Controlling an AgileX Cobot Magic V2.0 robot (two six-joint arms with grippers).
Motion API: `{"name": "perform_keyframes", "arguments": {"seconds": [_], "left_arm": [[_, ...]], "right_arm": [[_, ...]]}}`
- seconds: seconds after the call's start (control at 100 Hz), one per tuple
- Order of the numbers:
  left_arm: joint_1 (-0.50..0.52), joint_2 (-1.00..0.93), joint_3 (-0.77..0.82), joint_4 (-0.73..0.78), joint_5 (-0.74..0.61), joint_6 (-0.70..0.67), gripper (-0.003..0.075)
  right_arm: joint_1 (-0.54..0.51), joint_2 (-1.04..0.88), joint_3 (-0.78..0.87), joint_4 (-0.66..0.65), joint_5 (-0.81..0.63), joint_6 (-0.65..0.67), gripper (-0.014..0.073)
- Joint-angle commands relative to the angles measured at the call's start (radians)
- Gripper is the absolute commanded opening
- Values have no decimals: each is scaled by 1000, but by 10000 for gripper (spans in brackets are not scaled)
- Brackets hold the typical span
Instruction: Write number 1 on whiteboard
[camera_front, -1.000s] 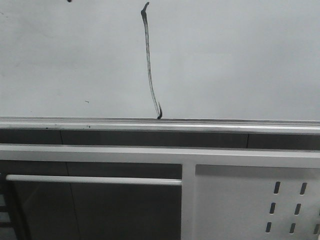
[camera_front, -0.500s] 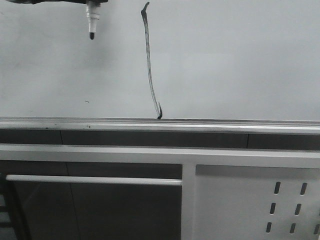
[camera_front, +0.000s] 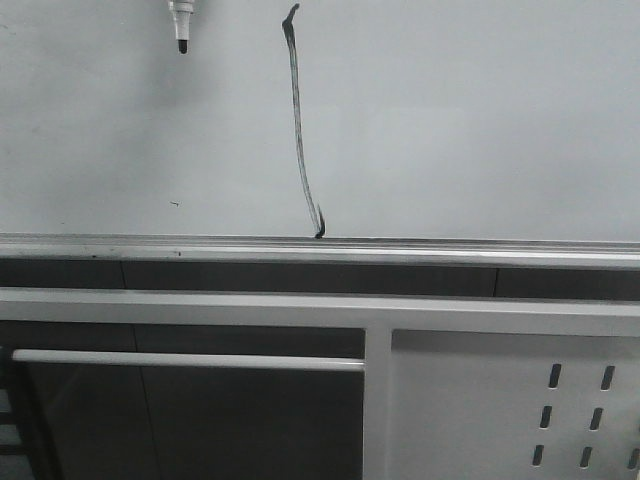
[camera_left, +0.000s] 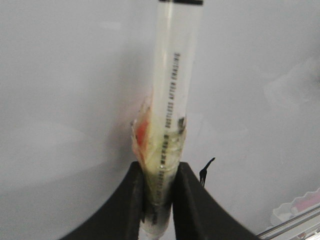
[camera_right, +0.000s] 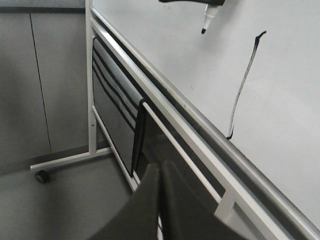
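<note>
The whiteboard (camera_front: 470, 120) fills the upper front view, with a silver rail (camera_front: 400, 250) along its lower edge. The number 1 (camera_front: 298, 120) is a thin black near-vertical stroke from the top down to the rail; it also shows in the right wrist view (camera_right: 243, 82), and its hooked end shows in the left wrist view (camera_left: 206, 169). My left gripper (camera_left: 160, 167) is shut on a white marker (camera_left: 172, 100). Only the marker's white lower end and black tip (camera_front: 182, 28) show at the front view's top, left of the stroke and off the board surface. My right gripper (camera_right: 161, 172) is shut and empty, low beside the board stand.
Below the rail is the white stand frame (camera_front: 300, 308) with a white crossbar (camera_front: 190, 359) and a white perforated panel (camera_front: 520, 400) at lower right. A tiny dark speck (camera_front: 174, 204) marks the board. In the right wrist view a dark hanging pocket (camera_right: 117, 110) and a castor (camera_right: 42, 176) show.
The marker tip came into view from the top left half a second ago and has since risen a little. The stroke is unchanged.
</note>
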Motion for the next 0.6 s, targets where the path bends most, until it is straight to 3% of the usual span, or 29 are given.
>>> {"name": "perform_keyframes", "arguments": {"seconds": [0.0, 0.59], "left_arm": [[2, 6, -36, 26, -73, -20, -19], [2, 70, -64, -28, -136, -21, -20]], "right_arm": [[-6, 2, -11, 4, -51, 4, -57], [-6, 2, -4, 15, -37, 4, -57]]}}
